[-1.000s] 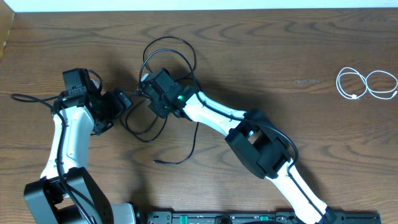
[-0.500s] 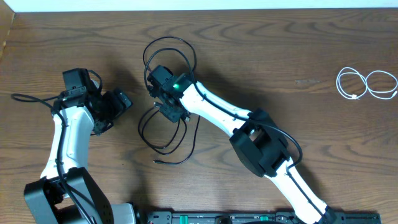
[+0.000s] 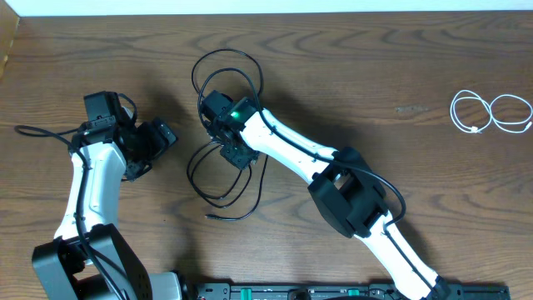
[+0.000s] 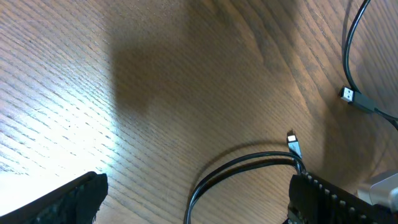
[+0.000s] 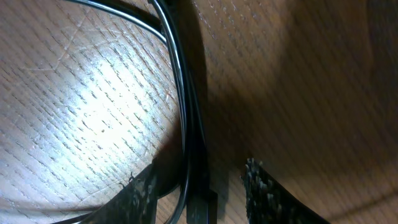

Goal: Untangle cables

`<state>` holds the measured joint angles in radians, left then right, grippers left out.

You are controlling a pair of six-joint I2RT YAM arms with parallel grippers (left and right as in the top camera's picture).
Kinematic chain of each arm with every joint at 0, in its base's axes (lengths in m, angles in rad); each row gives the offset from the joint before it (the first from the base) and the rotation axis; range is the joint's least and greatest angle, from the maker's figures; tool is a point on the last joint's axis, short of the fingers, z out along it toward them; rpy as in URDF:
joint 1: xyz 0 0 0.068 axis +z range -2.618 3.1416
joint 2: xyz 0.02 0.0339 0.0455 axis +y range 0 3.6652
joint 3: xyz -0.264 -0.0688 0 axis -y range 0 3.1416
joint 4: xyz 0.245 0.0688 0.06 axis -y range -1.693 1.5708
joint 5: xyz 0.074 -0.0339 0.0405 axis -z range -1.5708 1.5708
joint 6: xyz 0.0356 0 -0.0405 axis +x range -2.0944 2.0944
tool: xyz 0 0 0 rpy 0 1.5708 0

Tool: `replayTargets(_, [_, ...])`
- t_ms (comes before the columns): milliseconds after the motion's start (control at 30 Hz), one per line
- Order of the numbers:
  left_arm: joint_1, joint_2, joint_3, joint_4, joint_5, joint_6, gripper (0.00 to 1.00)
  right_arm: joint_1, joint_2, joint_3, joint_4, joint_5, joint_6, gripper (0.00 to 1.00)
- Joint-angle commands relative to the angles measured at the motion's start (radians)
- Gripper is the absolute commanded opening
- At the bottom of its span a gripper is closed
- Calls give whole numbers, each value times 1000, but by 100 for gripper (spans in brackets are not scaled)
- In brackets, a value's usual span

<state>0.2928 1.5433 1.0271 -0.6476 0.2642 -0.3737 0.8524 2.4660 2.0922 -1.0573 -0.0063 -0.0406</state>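
Dark wood table (image 3: 375, 67), two arms, one black tangle.
Between the parted jaws of the right gripper (image 5: 196, 186), strands of the black cable (image 5: 185, 112) are passed unclamped; the left gripper (image 4: 198, 179) is spread wide, empty. Its loops are laid left of centre; the white cable (image 3: 490, 112) is coiled by the right edge.

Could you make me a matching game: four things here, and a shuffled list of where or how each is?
1 thin black looped cable
2 thin white coiled cable
3 left arm's fingers
4 right arm's fingers

A far right on the brown wooden table
B spread wide, gripping nothing
C either side of a black strand
D looped left of centre

Pairs: 1-D, 2-A, 3-B, 4-C
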Motion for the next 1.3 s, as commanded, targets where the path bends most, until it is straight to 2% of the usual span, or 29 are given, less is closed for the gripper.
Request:
replayTargets(0, [2,9,-11,-3,5,-6,98,7,54,-15,-10,-36,2,40])
replayTargets(33, [2,9,-11,-3,5,-6,98,7,54,-15,-10,-56,2,38])
replayTargets(67, [2,9,-11,-3,5,-6,98,9,54,-15,-10,-76,2,32])
replayTargets(167, [2,9,-11,-3,5,-6,98,21,56,-15,-10,-47,5,5])
replayTargets(200, [2,9,-11,-3,5,-6,98,27,56,-15,-10,-5,14,1])
replayTargets(267, [2,9,-11,-3,5,-6,98,34,55,-14,-10,49,15,1])
replayTargets(467, [2,9,-11,-3,5,-6,98,2,-2,55,-19,-31,-10,1])
replayTargets(700, [2,9,-11,-3,5,-6,98,-48,-118,154,-18,-30,-60,1])
replayTargets(1267, [2,9,-11,-3,5,-6,98,-235,-497,166,44,-23,-80,1])
